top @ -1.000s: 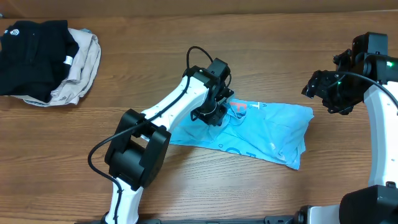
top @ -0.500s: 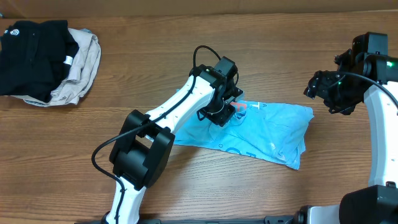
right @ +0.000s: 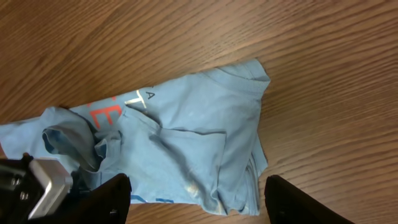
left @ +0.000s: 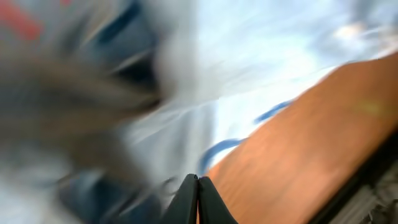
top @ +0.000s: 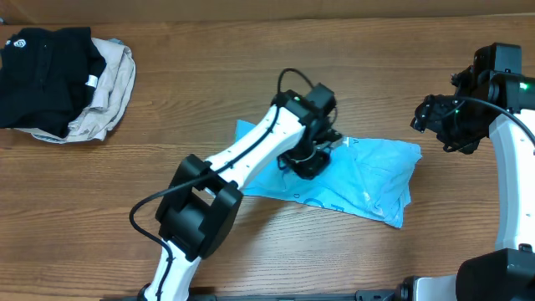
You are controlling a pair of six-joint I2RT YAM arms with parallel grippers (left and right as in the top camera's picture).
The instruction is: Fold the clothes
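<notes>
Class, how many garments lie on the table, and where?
3: blue T-shirt centre-right; black garment far left; beige garment partly under it. Others may lie hidden underneath.

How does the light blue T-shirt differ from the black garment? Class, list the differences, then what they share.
Colour: the light blue T-shirt carries white and red lettering; the black garment shows only a small white logo. Place: the T-shirt lies mid-table on bare wood; the black garment sits at the far left corner, partly on a beige garment. Handling: the left gripper is shut and empty above the T-shirt; nothing touches the black garment. Both lie crumpled.
</notes>
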